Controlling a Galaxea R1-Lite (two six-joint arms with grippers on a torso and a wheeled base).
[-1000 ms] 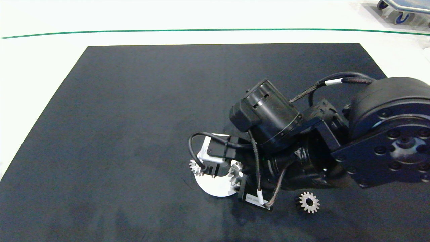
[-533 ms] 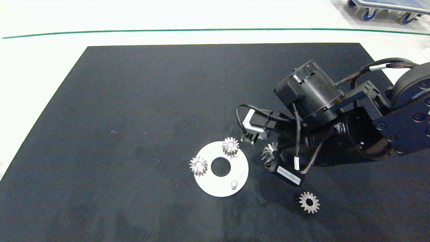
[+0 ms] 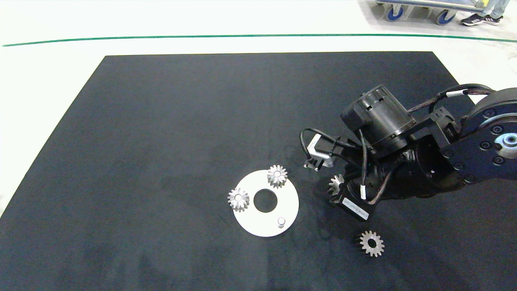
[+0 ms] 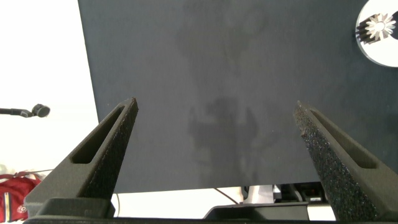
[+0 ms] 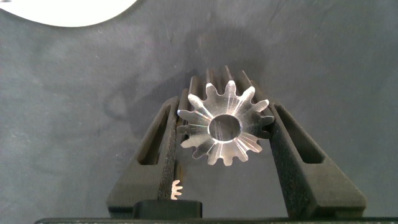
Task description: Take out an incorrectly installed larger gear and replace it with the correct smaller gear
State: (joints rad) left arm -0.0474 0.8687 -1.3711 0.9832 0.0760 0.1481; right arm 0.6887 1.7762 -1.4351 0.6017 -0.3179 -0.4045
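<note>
Head view is showing the right end effector (image 3: 337, 190) carrying the larger gear (image 3: 335, 184) well clear of the white disc plate (image 3: 288, 202), over the black mat (image 3: 181, 121) on the counter. A second ago the same end effector was sitting down over the plate; half a second ago it had lifted off with the gear, and now it is drifting a little further towards the right side of the mat. The change matters: the wrong gear is off its post, so removal is looking done, and the bare pin (image 3: 281, 221) near the plate's lower right rim is standing free for the replacement.

Right wrist view is confirming the hold: the right end effector (image 5: 225, 127) is clamping the larger gear (image 5: 224, 126) between its two dark fingers, star-like teeth splayed out, with mat below it.

Two small gears (image 3: 277, 175) and (image 3: 238, 199) are sitting on their posts on the plate. The smaller gear (image 3: 371, 243) is lying flat on the mat, apart from the plate and just below the right arm.

Left end effector (image 4: 214, 118) is hanging wide and empty over the mat's edge, not visible in the head view.

Judging by this, setting the larger gear aside is coming next, then fetching the smaller one.
</note>
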